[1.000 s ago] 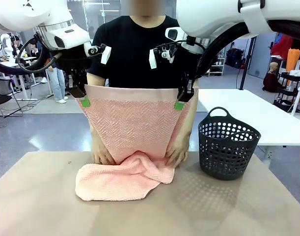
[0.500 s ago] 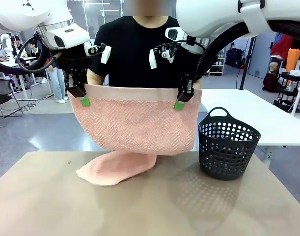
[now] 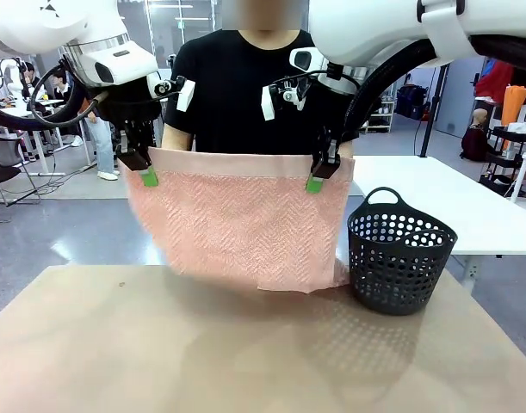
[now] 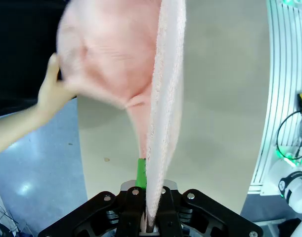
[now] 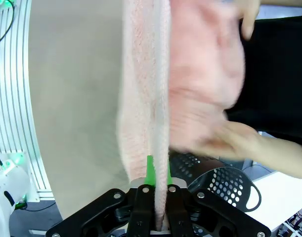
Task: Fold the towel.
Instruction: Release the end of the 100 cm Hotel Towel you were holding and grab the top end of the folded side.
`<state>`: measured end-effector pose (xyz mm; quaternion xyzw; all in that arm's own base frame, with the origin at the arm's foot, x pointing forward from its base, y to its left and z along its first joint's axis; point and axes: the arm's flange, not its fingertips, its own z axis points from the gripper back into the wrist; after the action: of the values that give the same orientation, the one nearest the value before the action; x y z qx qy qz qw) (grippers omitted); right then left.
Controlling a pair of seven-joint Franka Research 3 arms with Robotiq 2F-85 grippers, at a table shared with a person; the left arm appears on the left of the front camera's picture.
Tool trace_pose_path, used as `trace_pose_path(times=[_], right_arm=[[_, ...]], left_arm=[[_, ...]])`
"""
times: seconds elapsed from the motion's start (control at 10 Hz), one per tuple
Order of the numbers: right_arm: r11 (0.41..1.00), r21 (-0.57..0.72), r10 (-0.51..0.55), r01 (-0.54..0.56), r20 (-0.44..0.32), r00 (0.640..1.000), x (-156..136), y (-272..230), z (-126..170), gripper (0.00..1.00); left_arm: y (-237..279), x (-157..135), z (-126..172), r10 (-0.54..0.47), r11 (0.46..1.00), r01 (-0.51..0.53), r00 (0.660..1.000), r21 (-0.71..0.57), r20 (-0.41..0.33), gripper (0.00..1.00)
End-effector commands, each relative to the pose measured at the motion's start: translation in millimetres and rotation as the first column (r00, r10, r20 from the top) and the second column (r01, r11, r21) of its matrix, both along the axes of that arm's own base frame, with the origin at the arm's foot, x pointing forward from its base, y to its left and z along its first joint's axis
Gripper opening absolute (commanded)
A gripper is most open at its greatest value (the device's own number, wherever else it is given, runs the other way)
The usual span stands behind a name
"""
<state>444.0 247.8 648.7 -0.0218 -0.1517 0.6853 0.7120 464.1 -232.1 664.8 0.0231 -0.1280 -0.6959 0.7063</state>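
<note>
Now | towel (image 3: 245, 224) hanging | left pincer (image 3: 148, 178) gripping it | right pincer (image 3: 314, 182) gripping it

Near half of the worktop (image 3: 159, 353) is open, from its left edge through to the basket (image 3: 400, 254) standing on the right. The towel (image 3: 245, 224) hangs like a curtain between left hand (image 3: 147, 176) and right hand (image 3: 315, 182), blocking the middle. Its lower right corner is just beside the basket. The person's hands (image 4: 51, 96) are right behind it.
</note>
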Motion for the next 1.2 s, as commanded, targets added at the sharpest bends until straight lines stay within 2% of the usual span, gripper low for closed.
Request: trace_pose_path(times=[0.0,1.1], right_arm=[[1.000,-0.004,0.001,-0.001,0.003,1.000,-0.3,0.0,0.4,0.00],[1.000,-0.004,0.001,-0.001,0.003,1.000,-0.3,0.0,0.4,0.00]], left_arm=[[0.5,1.0,3.1,0.001,1.000,-0.001,1.000,-0.003,0.004,0.00],[0.5,1.0,3.1,0.001,1.000,-0.001,1.000,-0.003,0.004,0.00]])
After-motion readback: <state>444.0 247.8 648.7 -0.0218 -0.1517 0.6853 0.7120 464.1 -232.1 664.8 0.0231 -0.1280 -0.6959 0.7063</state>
